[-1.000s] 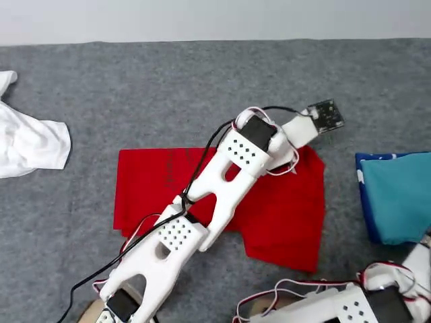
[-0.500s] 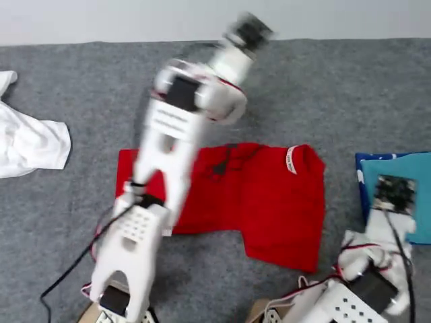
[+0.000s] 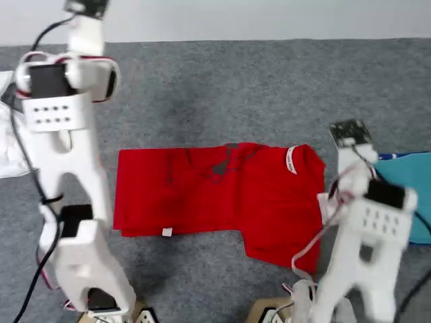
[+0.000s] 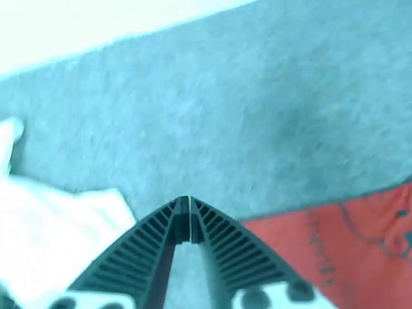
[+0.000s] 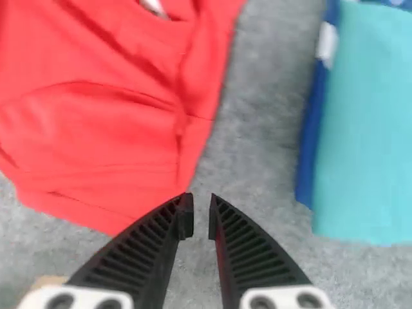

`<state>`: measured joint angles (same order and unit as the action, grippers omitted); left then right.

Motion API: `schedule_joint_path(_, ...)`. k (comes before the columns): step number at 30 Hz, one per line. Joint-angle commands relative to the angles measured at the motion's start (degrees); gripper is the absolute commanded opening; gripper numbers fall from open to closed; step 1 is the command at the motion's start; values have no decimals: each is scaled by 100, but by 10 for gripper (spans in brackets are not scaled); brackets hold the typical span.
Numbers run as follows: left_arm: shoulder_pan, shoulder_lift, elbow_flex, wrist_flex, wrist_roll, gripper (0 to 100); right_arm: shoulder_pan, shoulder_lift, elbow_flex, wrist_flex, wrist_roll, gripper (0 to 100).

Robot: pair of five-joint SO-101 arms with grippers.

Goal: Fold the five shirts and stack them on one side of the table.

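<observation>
**Student:** What does the high view supply?

**Tutor:** It supplies the layout. The red shirt (image 3: 222,195) lies flat on the grey mat (image 3: 269,87) as a wide band, with one flap reaching out toward the arms' bases. The left arm (image 3: 64,141) stands left of the red shirt and covers most of a white shirt (image 3: 7,165). The right arm (image 3: 367,229) stands at the red shirt's right edge. Beyond it, a teal shirt (image 3: 423,202) is cut off by the frame.

**Student:** And what do the wrist views add?

**Tutor:** They add the fingertips. In the left wrist view, the left gripper (image 4: 190,205) has its tips pressed together with nothing between them. It is above bare mat, between the white shirt (image 4: 45,238) and a corner of the red shirt (image 4: 347,238). In the right wrist view, the right gripper (image 5: 197,209) has a narrow gap between its tips and holds nothing. It is above the strip of mat beside the red shirt's (image 5: 109,109) edge. Across that strip the teal shirt (image 5: 370,116) lies on a blue shirt (image 5: 313,154).

**Student:** What stays uncertain?

**Tutor:** Not whether either gripper touches the mat: both are clear of it. The dark print on the red shirt is too blurred to make out. The blue shirt appears as a rim under the teal one, so its fold cannot be judged. The white shirt reads as a soft pale mass, and whether it is folded or crumpled is unclear.
</observation>
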<state>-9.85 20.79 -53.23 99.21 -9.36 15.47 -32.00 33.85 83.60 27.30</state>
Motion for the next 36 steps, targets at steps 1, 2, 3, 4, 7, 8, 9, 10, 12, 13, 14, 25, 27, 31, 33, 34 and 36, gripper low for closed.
schedule_joint_path(1, -378, -809, 716, 132, 0, 13, -356, 1103, -985, 92, -53, 54)
schedule_joint_path(2, -466, -958, 936, 132, -9, 13, -426, 1358, -1169, 92, -53, 53)
schedule_joint_path(3, -563, -1116, 1147, 132, -9, 13, -488, 1613, -1345, 92, -53, 53)
schedule_joint_path(4, -677, -1301, 1367, 132, -9, 13, -549, 1868, -1521, 92, -62, 53)
schedule_joint_path(7, -958, -1829, 2026, 132, -220, 14, -743, 2484, -1916, 48, -62, 58)
schedule_joint_path(8, -1020, -1987, 2255, 123, -308, 14, -804, 2668, -2048, 48, -62, 59)
schedule_joint_path(9, -1064, -2127, 2501, 123, -387, 13, -848, 2844, -2189, 66, -62, 62)
schedule_joint_path(10, -1099, -2268, 2738, 123, -448, 13, -875, 3011, -2330, 92, -62, 79)
schedule_joint_path(12, -1116, -2505, 3178, 123, -545, 13, -910, 3301, -2611, 154, -62, 141)
schedule_joint_path(13, -1116, -2620, 3398, 114, -580, 13, -910, 3442, -2743, 180, -53, 179)
schedule_joint_path(14, -1116, -2708, 3618, 97, -589, 13, -901, 3574, -2848, 180, -53, 211)
schedule_joint_path(25, -1116, -3640, 5692, -879, -870, 13, -910, 4725, -3771, 154, -9, 252)
schedule_joint_path(27, -1116, -3780, 5930, -1073, -941, 13, -910, 4954, -3974, 163, -18, 252)
schedule_joint_path(31, -1108, -3956, 6316, -1486, -941, 13, -919, 5402, -4413, 171, -44, 252)
schedule_joint_path(33, -1108, -3947, 6422, -1644, -941, 13, -1033, 5543, -4536, 171, -53, 252)
schedule_joint_path(34, -1108, -3938, 6457, -1705, -941, 13, -1095, 5596, -4571, 180, -53, 252)
schedule_joint_path(36, -1099, -3938, 6545, -1829, -941, 13, -1253, 5648, -4598, 180, -53, 252)
